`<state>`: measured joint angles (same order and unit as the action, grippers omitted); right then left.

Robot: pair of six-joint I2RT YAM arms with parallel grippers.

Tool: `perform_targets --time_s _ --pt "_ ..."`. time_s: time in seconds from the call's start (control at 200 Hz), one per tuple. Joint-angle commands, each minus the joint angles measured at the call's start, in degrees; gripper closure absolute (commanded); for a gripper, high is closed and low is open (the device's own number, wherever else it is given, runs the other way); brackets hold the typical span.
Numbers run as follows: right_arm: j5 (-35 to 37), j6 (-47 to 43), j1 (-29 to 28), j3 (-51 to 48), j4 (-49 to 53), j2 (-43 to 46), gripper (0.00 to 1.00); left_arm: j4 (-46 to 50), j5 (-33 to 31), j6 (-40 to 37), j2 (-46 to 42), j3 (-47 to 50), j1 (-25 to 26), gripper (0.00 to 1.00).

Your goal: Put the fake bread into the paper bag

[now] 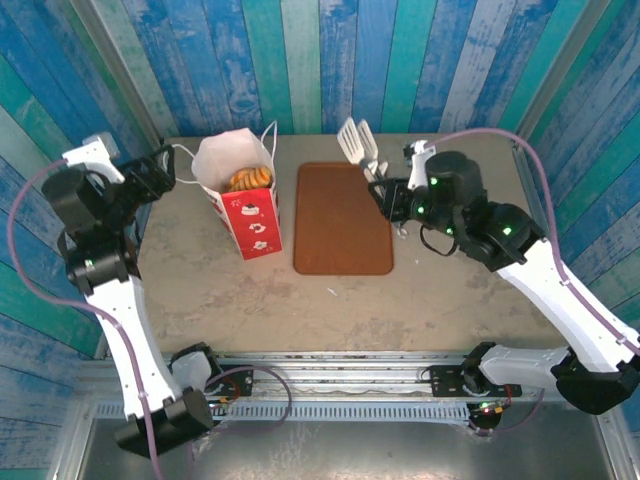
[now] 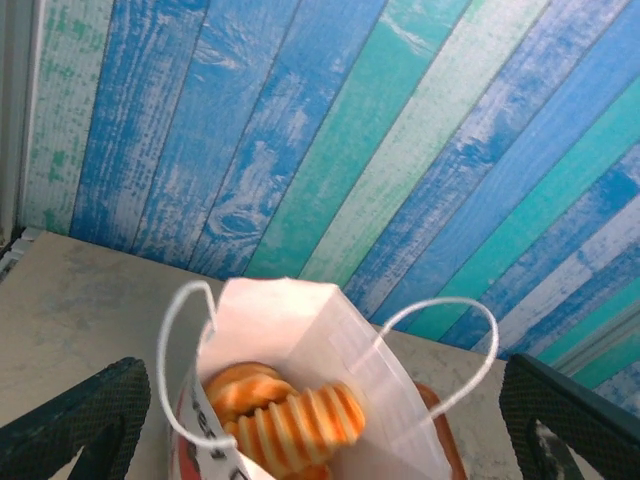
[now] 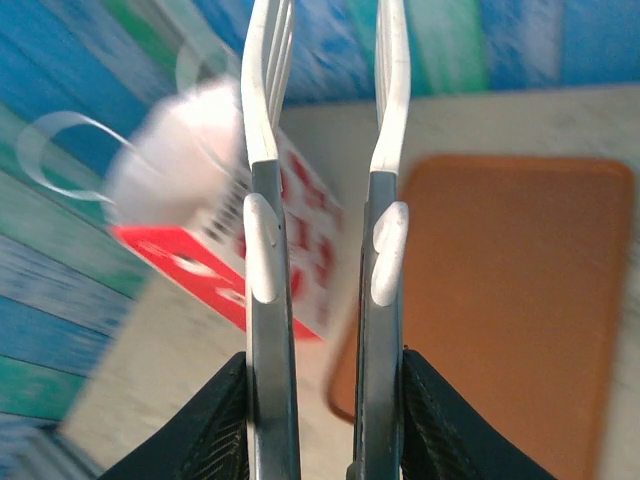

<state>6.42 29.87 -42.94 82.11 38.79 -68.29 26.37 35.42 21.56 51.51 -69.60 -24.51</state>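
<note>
table (image 1: 450, 290): the near strip in front of the arms carries no pastry that I can make out.
tray (image 1: 343, 225): flat brown tray in the middle of the table, just to the right of the bag; its top is bare.
paper bag (image 1: 252, 220): upright, mouth open, red lower part facing the near edge, white loop handles standing free.
fake bread (image 2: 290, 420): glossy golden pieces piled inside the bag, reaching close to its mouth; in the left wrist view a ridged loaf and a rounder piece lie on top. How many sit below them is hidden.
left end effector (image 1: 158, 182): just to the left of the bag, near its handle; jaws spread wide, nothing between them.
right end effector (image 1: 388, 197): at the tray's far right corner, clamped on the handles of the tongs.
tongs (image 1: 357, 143): white, pointing toward the back wall; the tips stand slightly apart and hold nothing.
done: as far as can be seen, every visible pastry is in the bag.
left: judging by the bare tray and table, little or nothing; perhaps only setting the tongs down and drawing the arms clear.
</note>
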Motion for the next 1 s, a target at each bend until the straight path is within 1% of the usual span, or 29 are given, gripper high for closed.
perform_targets --time_s 0.0,0.12,0.205,0.326,0.421,0.631,0.836,0.997 --pt "9.60 -1.76 -1.92 -4.13 6.61 -0.03 0.62 4.36 -1.77 -0.43 -5.90 4.97 2.07 0.06" --pt "10.70 -0.77 -3.50 -9.57 6.33 -1.56 0.62 8.60 -2.98 -0.89 -11.78 9.27 3.73 0.06" --pt "10.22 0.14 -3.93 -12.84 6.09 -3.97 0.61 10.51 -3.49 -0.69 -14.98 13.20 5.24 0.06" --pt "9.68 0.41 -4.98 -16.65 3.93 -8.44 0.61 10.67 -2.81 -0.18 -17.45 19.78 5.97 0.06" --pt "9.32 0.67 -5.78 -18.74 1.56 -11.53 0.61 9.17 -3.79 0.39 -18.75 23.80 5.96 0.06" --pt "7.64 0.72 -6.57 -20.56 -0.53 -17.35 0.60 5.36 -7.67 1.89 -17.01 28.40 5.97 0.06" --pt "5.90 1.56 -6.98 -21.67 1.52 -20.44 0.55 2.69 -9.21 1.73 -14.10 29.66 5.97 0.06" --pt "4.22 3.37 -6.96 -25.58 0.42 -21.26 0.49 0.55 -13.32 2.00 -13.15 30.76 5.97 0.06"
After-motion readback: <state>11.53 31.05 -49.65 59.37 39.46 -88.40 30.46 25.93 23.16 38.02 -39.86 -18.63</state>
